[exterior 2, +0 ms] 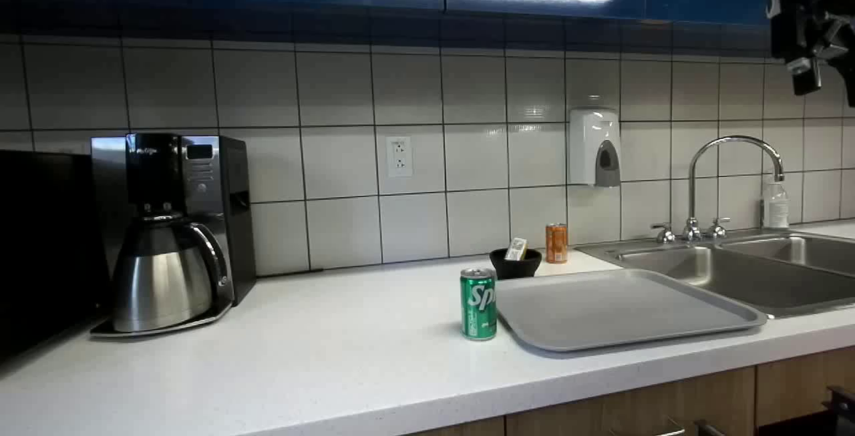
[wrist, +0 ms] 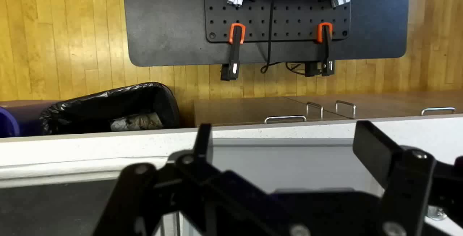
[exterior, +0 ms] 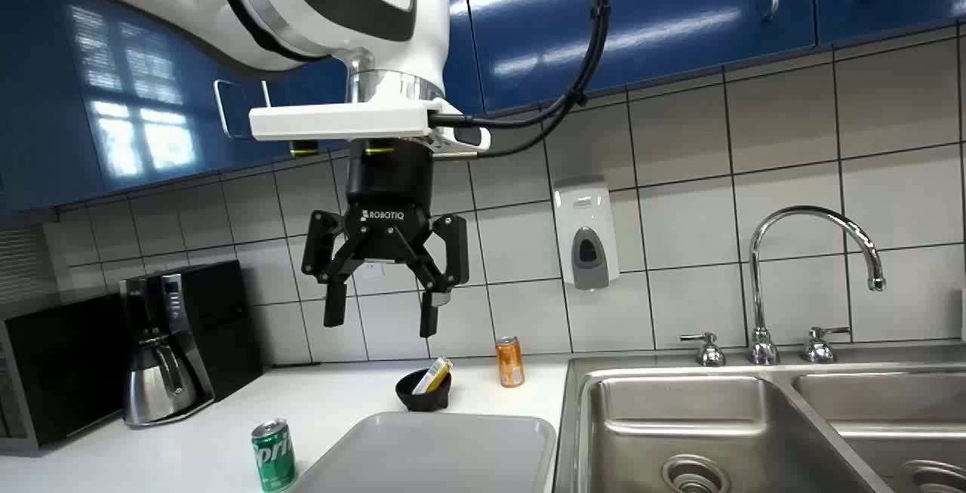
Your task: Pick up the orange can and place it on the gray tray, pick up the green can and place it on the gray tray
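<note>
The claw [exterior: 382, 316] is well up over the bench [exterior: 204, 440], spread wide w/ nothing btwn its tips; wrist view shows same. Height prob. = clearance over the cans; spread prob. = room to come down round one w/o knocking it.

Clock is read from the middle of the gray tray [exterior: 430, 455], as pictured in an exterior view. The orange can [exterior: 509, 362] stands upright on the bench at approx 1 o'c., nr the tiled wall [exterior: 683, 225] & the sink [exterior: 679, 432]. The green can [exterior: 273, 455] is at 9 o'c., also upright, just beside the tray rim; can't tell if touching. Neither's on the tray, so I'd say both halves of the job are TBD.

Why this layout? My guess: cans off diff. sides of the tray, so each carry is short & the claw can work on one w/o bumping the other. Standing on end, they're easier to pinch by the sides & set down on their bases.

The black bowl [exterior: 424, 401] is at 12 o'c., w/ a yellow-&-white item [exterior: 435, 375] tipped in it, prob. propped by the bowl's wall. It's nr the orange can, on that can's 8-to-9 o'c. side, so the claw could nudge it there. Orange prob. goes 1st, per task order; that'd mean going toward 1 o'c., then down, minding the tiles behind.
</note>
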Robot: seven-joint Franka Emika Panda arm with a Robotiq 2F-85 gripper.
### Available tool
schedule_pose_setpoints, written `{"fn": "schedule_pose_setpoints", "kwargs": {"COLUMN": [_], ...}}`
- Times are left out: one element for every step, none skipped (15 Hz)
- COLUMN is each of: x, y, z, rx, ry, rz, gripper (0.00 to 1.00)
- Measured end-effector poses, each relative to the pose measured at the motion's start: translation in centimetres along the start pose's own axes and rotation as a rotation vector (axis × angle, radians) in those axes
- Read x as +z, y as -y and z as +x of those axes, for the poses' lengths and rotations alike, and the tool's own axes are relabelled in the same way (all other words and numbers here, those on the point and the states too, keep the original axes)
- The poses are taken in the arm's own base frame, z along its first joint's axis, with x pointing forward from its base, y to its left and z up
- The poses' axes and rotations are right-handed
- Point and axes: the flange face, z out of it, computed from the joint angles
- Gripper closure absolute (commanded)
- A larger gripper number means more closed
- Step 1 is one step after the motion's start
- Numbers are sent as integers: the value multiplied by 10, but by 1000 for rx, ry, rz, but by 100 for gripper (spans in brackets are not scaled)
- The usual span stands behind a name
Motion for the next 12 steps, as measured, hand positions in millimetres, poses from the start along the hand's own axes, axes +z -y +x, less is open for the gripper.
{"fn": "schedule_pose_setpoints", "kwargs": {"x": [0, 0, 0, 0, 0, 0, 0, 1, 2, 5, 9, 14], "y": [0, 0, 0, 0, 0, 0, 0, 0, 0, 1, 1, 3], "z": [0, 0, 0, 0, 0, 0, 0, 0, 1, 1, 3, 4], "rx": [0, 0, 0, 0, 0, 0, 0, 0, -1, -2, -5, -8], "ry": [0, 0, 0, 0, 0, 0, 0, 0, 1, 5, 9, 12], "rz": [0, 0, 0, 0, 0, 0, 0, 0, 0, 1, 1, 0], "gripper": [0, 0, 0, 0, 0, 0, 0, 0, 0, 0, 0, 0]}}
